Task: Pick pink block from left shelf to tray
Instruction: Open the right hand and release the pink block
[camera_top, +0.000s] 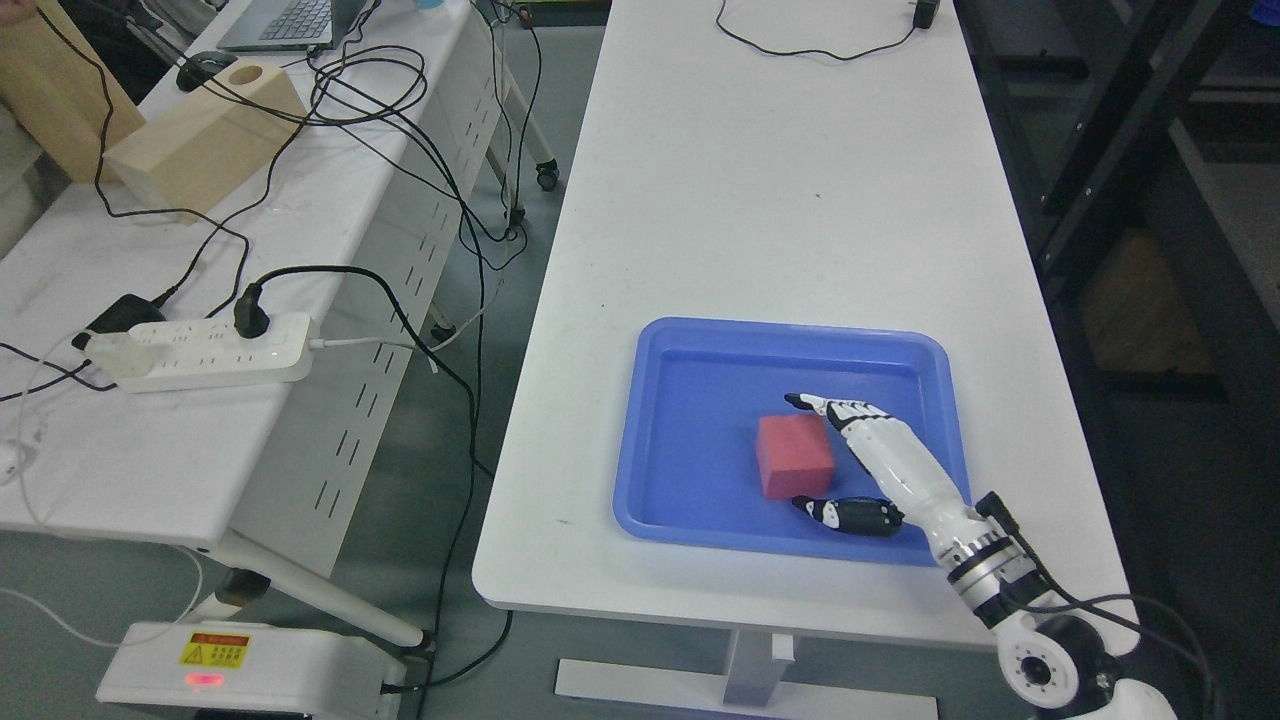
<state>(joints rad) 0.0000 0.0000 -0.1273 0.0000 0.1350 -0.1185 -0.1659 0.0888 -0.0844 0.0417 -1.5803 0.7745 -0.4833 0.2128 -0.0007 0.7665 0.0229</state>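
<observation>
The pink block (794, 455) lies inside the blue tray (690, 350) on the white table, a little right of the tray's middle. My right hand (808, 455) reaches in from the lower right and is open around the block: the long fingers (850, 412) stretch past its far right corner and the thumb (850, 515) lies just beyond its near edge. No finger visibly presses on the block. The left arm is out of view.
The white table (780, 200) runs away from me with a black cable (800, 50) at its far end. To the left stands another table with a power strip (200, 350), tangled cables, wooden boxes (200, 140) and a laptop. A dark shelf frame (1120, 150) stands at the right.
</observation>
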